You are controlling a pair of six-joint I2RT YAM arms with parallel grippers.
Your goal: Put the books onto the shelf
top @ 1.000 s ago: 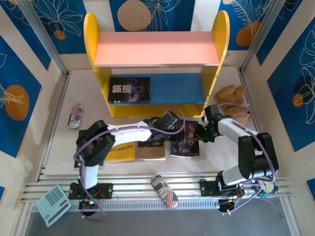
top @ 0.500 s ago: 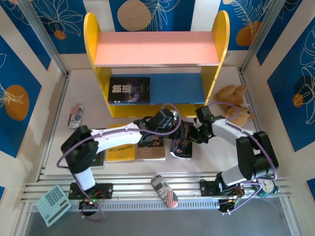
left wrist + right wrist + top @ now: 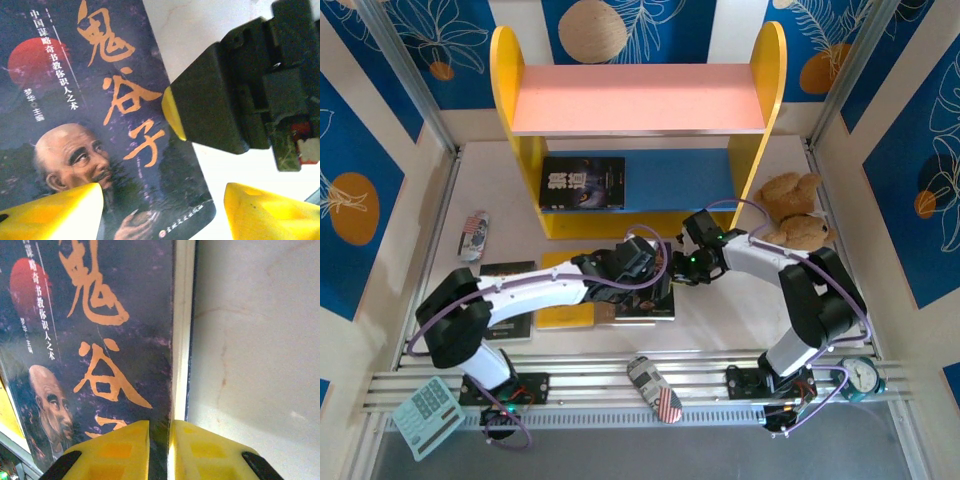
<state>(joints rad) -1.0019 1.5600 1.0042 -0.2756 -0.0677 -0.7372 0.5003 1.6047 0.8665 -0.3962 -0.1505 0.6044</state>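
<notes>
- dark blue book [image 3: 100,90] w/ bald man's portrait + orange characters: face up on the white table [image 3: 740,320], just in front of the shelf [image 3: 638,100], not on it.
- right gripper [image 3: 159,429]: yellow fingers nearly together, book's long edge in the narrow gap betw. them, so clamped on that edge. can't tell if the edge is off the table.
- left gripper [image 3: 162,192]: fingers well apart, one over the book's lower corner, the other over bare table, gripping nothing.
- both grippers meet at the same book. in the left wrist view the right gripper's black body + yellow pad sits on the book's right edge.
- black book [image 3: 582,183]: on the shelf's blue lower board, left end.
- yellow book [image 3: 565,312] + brown book [image 3: 625,312]: side by side on the table, partly under the left arm.
- another dark book [image 3: 507,270]: further left on the table, mostly hidden by the arm.
- teddy bear [image 3: 795,222]: right of the shelf, beside its yellow side panel.
- calculator [image 3: 425,415]: near left corner, by the left arm's base.
</notes>
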